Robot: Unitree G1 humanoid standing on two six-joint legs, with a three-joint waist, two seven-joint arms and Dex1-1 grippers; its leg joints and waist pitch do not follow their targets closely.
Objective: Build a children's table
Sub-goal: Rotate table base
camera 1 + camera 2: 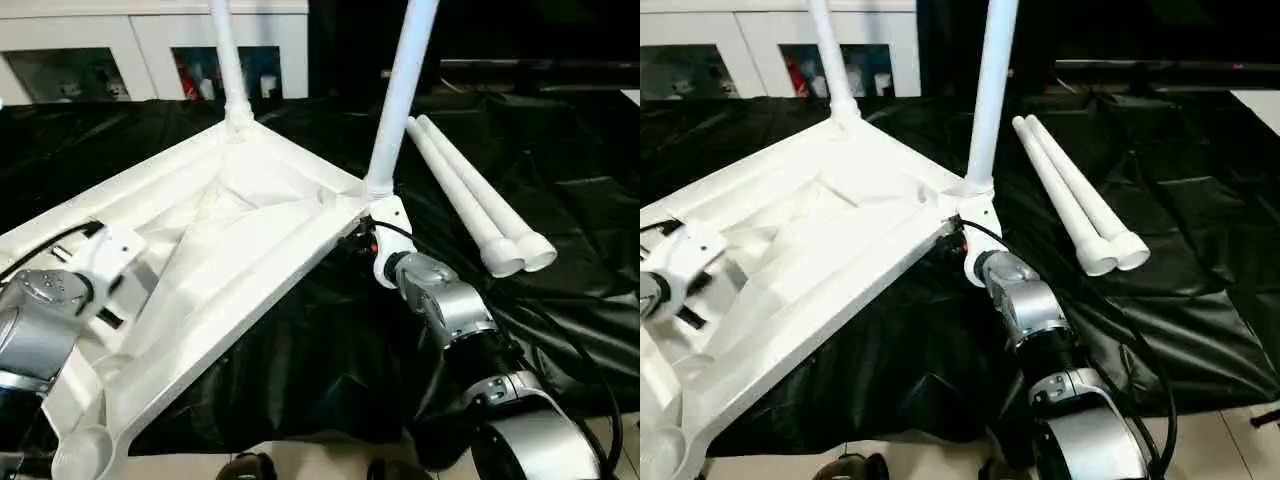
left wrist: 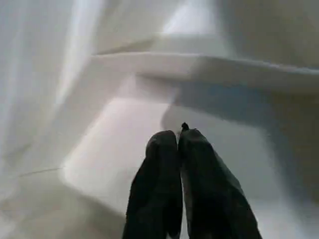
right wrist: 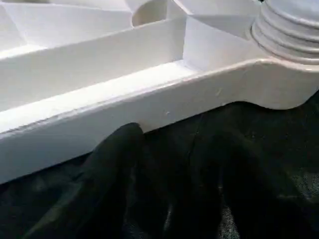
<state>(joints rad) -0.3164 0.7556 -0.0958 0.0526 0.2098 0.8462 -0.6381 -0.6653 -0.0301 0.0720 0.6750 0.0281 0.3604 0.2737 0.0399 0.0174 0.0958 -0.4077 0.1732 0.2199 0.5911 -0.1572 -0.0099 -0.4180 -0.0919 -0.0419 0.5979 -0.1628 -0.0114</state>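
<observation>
The children's table top (image 1: pixel 250 200) lies upside down and tilted on black cloth, its ribbed underside facing up. Two white legs (image 1: pixel 228 60) (image 1: pixel 400 90) stand in its far corner sockets. A pair of loose legs (image 1: pixel 465 195) lies side by side on the cloth to the right. My left gripper (image 2: pixel 179 134) is shut with nothing in it, its tips just over a rib of the underside. My right gripper (image 3: pixel 174 144) is open, low beside the top's outer rim (image 3: pixel 149 104), near the ridged base of the right standing leg (image 3: pixel 289 30).
An unfilled round corner socket (image 1: pixel 85 450) sits at the near left end of the top. Black cloth (image 1: pixel 330 350) covers the work surface. White cabinets (image 1: pixel 150 45) stand along the back. Cables run along my right forearm (image 1: pixel 455 310).
</observation>
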